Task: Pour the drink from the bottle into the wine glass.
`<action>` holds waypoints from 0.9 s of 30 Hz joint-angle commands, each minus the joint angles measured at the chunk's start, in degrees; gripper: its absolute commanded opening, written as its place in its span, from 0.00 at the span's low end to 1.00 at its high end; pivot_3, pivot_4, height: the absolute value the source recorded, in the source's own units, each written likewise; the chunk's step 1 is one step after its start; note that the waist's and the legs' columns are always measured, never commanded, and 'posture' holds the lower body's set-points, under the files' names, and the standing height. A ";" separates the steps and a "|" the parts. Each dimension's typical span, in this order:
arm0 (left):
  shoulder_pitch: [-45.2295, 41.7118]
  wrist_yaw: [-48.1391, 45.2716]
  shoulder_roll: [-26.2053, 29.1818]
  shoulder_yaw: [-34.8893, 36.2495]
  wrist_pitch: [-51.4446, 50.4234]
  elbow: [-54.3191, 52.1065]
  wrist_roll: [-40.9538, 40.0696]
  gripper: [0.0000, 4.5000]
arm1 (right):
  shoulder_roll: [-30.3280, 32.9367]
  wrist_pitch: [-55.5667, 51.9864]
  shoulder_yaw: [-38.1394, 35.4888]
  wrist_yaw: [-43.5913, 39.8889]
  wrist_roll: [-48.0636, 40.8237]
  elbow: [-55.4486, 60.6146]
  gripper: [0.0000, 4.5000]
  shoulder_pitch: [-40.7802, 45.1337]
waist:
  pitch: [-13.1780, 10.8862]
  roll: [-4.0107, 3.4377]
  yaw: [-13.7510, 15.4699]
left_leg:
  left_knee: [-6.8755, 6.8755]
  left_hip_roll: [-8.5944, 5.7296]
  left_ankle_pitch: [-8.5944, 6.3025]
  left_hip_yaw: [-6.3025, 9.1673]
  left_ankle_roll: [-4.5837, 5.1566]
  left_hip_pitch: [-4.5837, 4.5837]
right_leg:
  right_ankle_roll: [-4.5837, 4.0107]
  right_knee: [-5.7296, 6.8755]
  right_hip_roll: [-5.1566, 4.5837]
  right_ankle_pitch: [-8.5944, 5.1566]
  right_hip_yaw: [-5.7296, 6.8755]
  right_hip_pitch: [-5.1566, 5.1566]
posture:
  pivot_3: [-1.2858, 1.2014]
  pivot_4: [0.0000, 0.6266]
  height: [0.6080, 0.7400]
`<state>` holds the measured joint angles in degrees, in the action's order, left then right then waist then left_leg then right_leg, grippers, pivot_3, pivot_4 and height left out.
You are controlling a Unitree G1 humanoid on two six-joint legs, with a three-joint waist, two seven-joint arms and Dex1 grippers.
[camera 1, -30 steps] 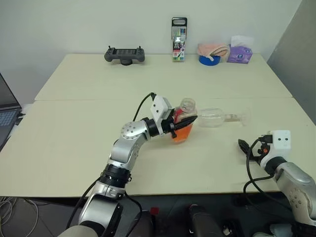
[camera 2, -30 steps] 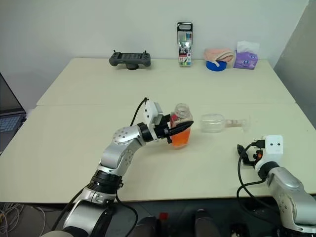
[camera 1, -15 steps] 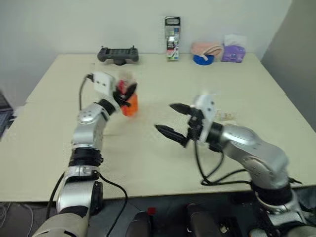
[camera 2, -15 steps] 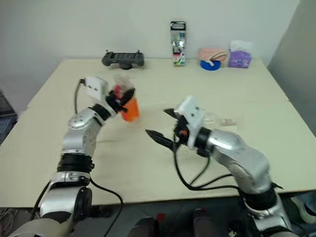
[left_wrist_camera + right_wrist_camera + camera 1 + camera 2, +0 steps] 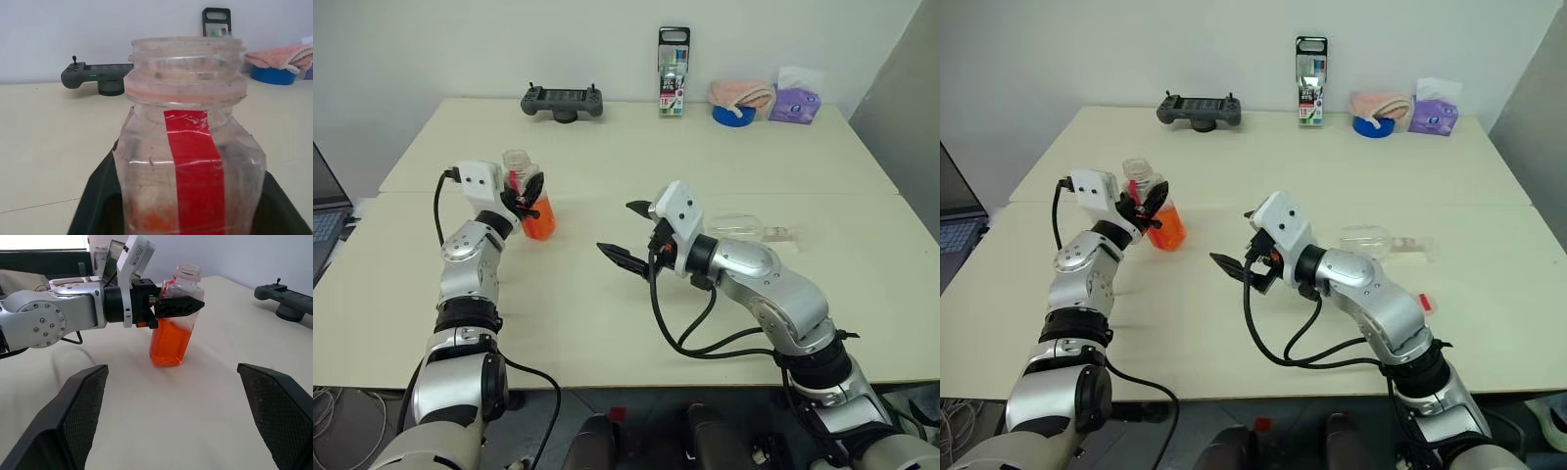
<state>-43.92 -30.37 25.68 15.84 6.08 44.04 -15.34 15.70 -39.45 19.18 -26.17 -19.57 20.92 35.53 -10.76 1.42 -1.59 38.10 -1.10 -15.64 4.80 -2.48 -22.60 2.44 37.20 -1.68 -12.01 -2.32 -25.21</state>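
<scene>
Near the table's left edge (image 5: 382, 184), left pincer (image 5: 530, 197) clasping upright bottle (image 5: 530, 206); right pincer (image 5: 631, 232) wide over bare mid-table

Clear bottle (image 5: 174, 316) with red label strip, bright orange drink (image 5: 168, 342), colourless transparent wine glass (image 5: 744, 227), black gripper fingers (image 5: 178, 306), pale cream table (image 5: 705, 147), dark grey controller (image 5: 562, 102), blue tape roll (image 5: 732, 117)
</scene>
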 commanded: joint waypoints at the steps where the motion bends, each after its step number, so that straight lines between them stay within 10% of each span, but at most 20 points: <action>1: -0.25 0.07 0.61 0.58 1.93 0.79 0.14 0.72 | 0.54 0.16 -1.98 -0.75 0.05 2.05 1.00 -0.52 | 0.00 0.01 -0.11 | 0.00 0.00 0.00 -0.01 0.01 0.03 | -0.02 0.01 0.00 0.02 0.00 0.03 | 0.52 0.24 1.00; 5: 1.42 1.23 0.72 1.07 2.38 0.83 0.23 0.99 | 1.10 -0.03 -2.49 -1.08 0.33 2.24 1.00 -1.16 | 0.01 0.01 -0.23 | 0.03 0.00 0.05 -0.05 0.02 0.11 | -0.06 0.01 0.00 0.07 -0.03 0.11 | 0.52 0.24 1.00; 20: 10.88 4.00 0.12 1.12 -3.13 -11.62 -1.17 0.99 | 3.88 1.44 -5.71 -3.91 1.07 -0.49 1.00 -0.54 | 0.01 0.01 -0.26 | 0.03 0.03 0.06 -0.05 0.03 0.17 | -0.08 0.06 0.02 0.10 -0.04 0.14 | 0.52 0.24 1.00; 27: 25.87 5.00 -0.80 1.48 -13.18 -31.90 -4.55 0.99 | 18.20 2.97 -8.68 -11.03 4.45 -2.70 1.00 -1.74 | 0.02 0.01 -0.20 | -0.01 0.00 0.05 -0.10 0.04 0.15 | -0.08 -0.07 -0.08 0.10 -0.07 0.14 | 0.52 0.24 1.00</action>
<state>-18.10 -25.82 24.62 16.12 -5.89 17.50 -18.23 32.85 -38.18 11.78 -35.23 -16.12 17.22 33.12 -10.74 1.43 -1.78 38.09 -1.09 -15.59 4.70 -2.44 -22.44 2.36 37.15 -1.75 -11.92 -2.39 -25.07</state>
